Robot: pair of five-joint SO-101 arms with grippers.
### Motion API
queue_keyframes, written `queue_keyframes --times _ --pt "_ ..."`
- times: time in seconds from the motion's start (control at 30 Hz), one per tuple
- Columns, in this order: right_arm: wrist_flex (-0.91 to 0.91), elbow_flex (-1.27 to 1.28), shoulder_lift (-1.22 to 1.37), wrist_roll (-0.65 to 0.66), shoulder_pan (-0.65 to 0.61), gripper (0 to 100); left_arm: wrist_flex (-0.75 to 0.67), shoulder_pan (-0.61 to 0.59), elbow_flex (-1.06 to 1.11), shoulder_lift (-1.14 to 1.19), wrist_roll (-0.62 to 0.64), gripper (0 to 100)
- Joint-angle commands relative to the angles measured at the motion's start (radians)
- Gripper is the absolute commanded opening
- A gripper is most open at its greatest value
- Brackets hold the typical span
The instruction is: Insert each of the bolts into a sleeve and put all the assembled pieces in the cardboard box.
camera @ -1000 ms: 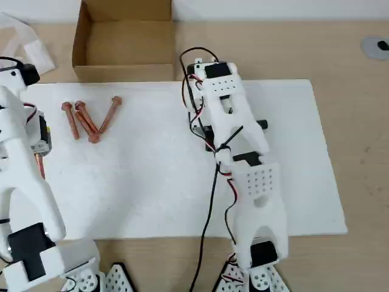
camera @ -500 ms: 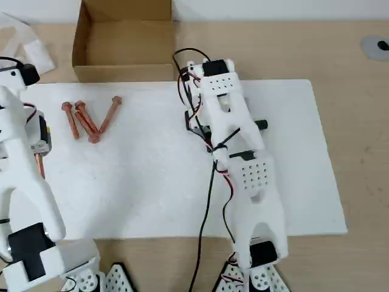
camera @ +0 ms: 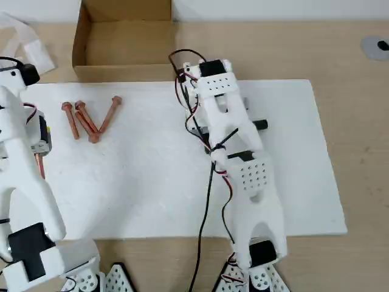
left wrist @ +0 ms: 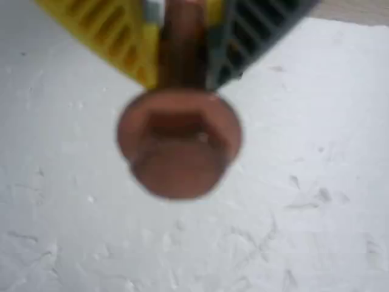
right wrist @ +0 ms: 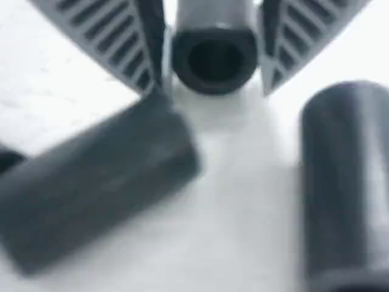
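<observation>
Bolt [left wrist: 179,143] (coppery, hex-headed) clenched in left tool [left wrist: 182,67]; right tool [right wrist: 211,82] straddles black sleeve [right wrist: 213,58], grip unclear.

Bare mat [camera: 146,176] lies open between loose bolts [camera: 88,118] and right arm [camera: 237,152]; two sleeves [right wrist: 97,182] crowd the right claw [right wrist: 213,73].

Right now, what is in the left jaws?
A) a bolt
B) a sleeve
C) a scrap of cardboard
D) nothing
A: the left wrist view shows a copper bolt clamped between the jaws, its head towards the camera.
</observation>
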Motion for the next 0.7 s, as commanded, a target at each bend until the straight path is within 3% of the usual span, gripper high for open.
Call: queue_keyframes --times 0.0,0.23,0.47,0.67 --pt "0.025 0.022 -0.139 0.038 -0.036 11.1 -0.008 0.017 -0.014 -0.05 -0.005 1" --pt "0.02 0.182 -0.277 0.044 -0.033 11.2 -0.008 0.017 -0.014 -0.05 -0.005 1" --pt "0.0 0.194 -0.251 0.046 -0.035 18.4 -0.008 0.017 -0.014 -0.05 -0.005 1" --pt "-0.028 0.193 -0.191 0.054 -0.036 18.9 -0.008 0.017 -0.008 -0.05 -0.005 1"
